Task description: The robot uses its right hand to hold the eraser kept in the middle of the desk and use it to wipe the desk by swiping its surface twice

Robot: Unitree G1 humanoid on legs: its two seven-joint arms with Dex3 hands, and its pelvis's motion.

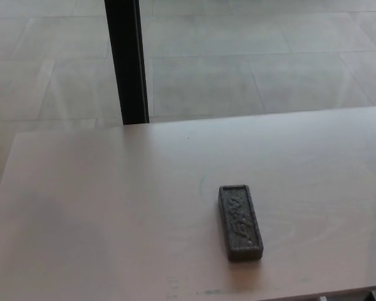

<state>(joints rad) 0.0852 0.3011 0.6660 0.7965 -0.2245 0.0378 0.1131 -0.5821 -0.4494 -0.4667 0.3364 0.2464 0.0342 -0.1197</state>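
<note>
A dark grey rectangular eraser [240, 221] lies flat on the pale wooden desk [113, 213], a little right of the middle and close to the near edge. Its long side runs roughly away from me, and raised lettering shows on its top. Neither of my hands appears in the head view, and nothing touches the eraser.
A black vertical post [128, 61] stands just behind the desk's far edge at the left. Grey floor tiles [257, 56] stretch beyond it. The desk's near edge [269, 296] runs along the bottom of the picture, and faint marks show on the surface by it.
</note>
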